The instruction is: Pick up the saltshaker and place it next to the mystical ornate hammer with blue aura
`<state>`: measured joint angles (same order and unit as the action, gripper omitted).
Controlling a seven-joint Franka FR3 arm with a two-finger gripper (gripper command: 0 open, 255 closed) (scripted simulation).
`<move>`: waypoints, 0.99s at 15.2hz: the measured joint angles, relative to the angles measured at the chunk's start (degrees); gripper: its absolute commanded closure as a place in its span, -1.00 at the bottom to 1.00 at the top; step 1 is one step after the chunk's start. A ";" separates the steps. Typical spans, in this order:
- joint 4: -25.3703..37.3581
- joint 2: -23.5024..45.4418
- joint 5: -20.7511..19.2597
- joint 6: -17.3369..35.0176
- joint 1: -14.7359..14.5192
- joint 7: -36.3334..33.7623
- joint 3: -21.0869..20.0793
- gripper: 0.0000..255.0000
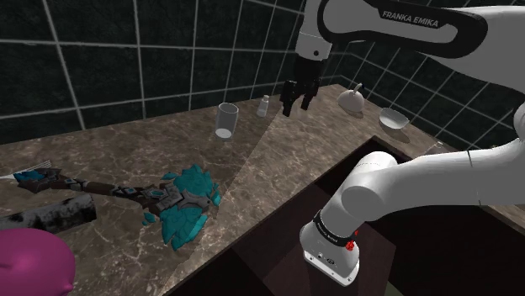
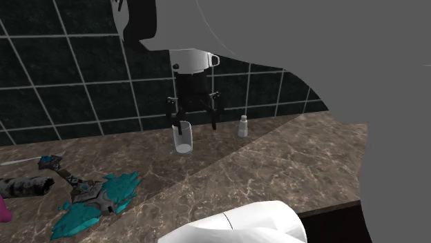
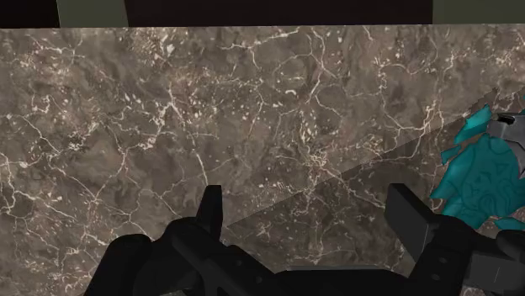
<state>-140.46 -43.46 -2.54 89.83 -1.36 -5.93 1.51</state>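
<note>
The saltshaker [image 1: 263, 106] [image 2: 242, 126] is a small pale bottle standing upright near the back of the marble counter [image 1: 278, 160]. The hammer [image 1: 181, 206] [image 2: 97, 197] lies flat toward the counter's front, its head covered in teal crystals, and its teal edge [image 3: 484, 172] shows beside one finger. My gripper [image 1: 296, 103] [image 2: 197, 125] [image 3: 311, 210] hangs open above the counter with nothing between its fingers. In the shoulder view it sits just right of the saltshaker; in the second exterior view it is between the shaker and a glass.
A clear drinking glass [image 1: 226, 120] [image 2: 182, 138] stands near the shaker. A white pot [image 1: 352, 99] and bowl [image 1: 394, 118] sit at the back right. A fork [image 1: 25, 172], a dark log-like object [image 1: 50, 214] and a magenta object [image 1: 34, 265] lie at the shoulder view's left.
</note>
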 measured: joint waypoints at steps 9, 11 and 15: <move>2.75 10.49 -5.06 9.08 1.92 7.82 5.89 -1.00; 3.37 13.90 -6.24 12.33 2.44 10.15 7.72 -1.00; 7.06 20.99 -7.56 16.79 3.13 14.52 10.75 -1.00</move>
<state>-133.40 -22.47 -10.10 106.62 1.77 8.60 12.26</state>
